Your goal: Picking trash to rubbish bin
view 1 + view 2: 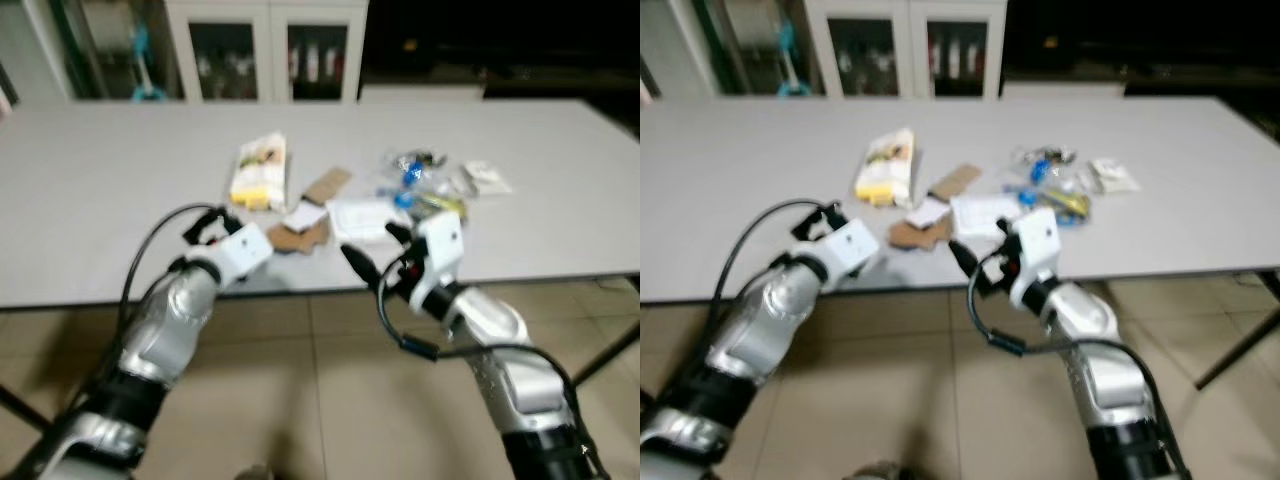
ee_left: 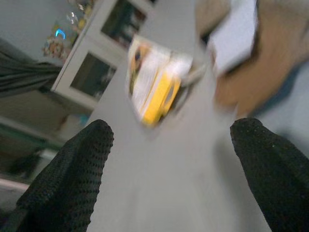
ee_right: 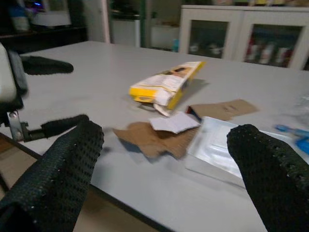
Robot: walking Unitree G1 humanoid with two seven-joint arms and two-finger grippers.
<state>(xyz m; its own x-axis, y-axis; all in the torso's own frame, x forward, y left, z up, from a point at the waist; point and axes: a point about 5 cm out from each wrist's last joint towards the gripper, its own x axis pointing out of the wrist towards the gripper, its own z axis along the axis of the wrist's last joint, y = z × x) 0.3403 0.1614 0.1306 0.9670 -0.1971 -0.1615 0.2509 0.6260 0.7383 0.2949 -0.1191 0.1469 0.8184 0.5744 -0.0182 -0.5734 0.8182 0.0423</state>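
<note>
Glass-fronted white cabinets (image 1: 265, 50) line the far wall behind a long pale grey counter (image 1: 100, 200), with tiled floor under its near edge.

Both pairs of black fingers are spread wide and hold nothing. The left gripper (image 2: 169, 164) hangs just above the counter's near edge, fingers (image 2: 72, 174) pointing along the surface at the yellow-and-white carton (image 1: 258, 170), which lies ahead of it on its side, long axis running roughly away from the robot. The right gripper (image 3: 164, 169) sits just off the near edge, its fingers (image 1: 358, 262) aimed at the torn brown cardboard (image 3: 154, 137) straight in front, with a white paper scrap (image 3: 175, 122) on top and a flat white packet (image 3: 219, 152) beside it. Further back lie another cardboard piece (image 1: 328, 184) and a cluster of blue-and-clear wrappers (image 1: 420, 180).

I'd say the torn cardboard is the nearest piece and the right arm has the shorter reach to it; the carton falls more naturally to the left arm, gripped across its narrow width. I can't spot a rubbish bin.
</note>
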